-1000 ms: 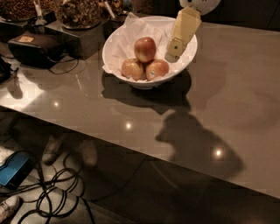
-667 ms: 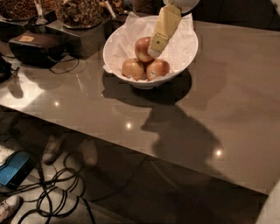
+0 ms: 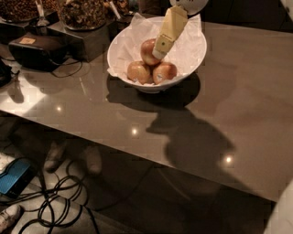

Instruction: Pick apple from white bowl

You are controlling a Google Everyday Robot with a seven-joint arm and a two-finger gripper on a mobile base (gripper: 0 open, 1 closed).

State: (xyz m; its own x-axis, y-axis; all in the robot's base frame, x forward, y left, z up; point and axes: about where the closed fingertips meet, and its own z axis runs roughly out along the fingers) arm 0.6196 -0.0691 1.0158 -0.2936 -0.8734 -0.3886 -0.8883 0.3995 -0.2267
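Note:
The white bowl [image 3: 196, 57], lined with crinkled white paper, stands at the back middle of the grey table [image 3: 242, 96]. Three apples lie in it. A red apple [image 3: 147, 49] sits at the back. A paler one [image 3: 138, 72] is at the front left and a reddish one [image 3: 165, 72] at the front right. My gripper [image 3: 160, 49], pale yellow, reaches down from the upper right into the bowl. Its tip is at the right side of the back red apple. I cannot tell whether it touches the apple.
A dark box [image 3: 39, 49] with a cable sits at the table's left. Containers of snacks [image 3: 84, 11] stand behind it, just left of the bowl. The table's front edge runs diagonally; below it lie black cables [image 3: 55, 203] and a blue object [image 3: 16, 176].
My gripper has moved left at about the same height, from over the right side of the bowl's inside to the back apple. The apples and bowl have not moved.

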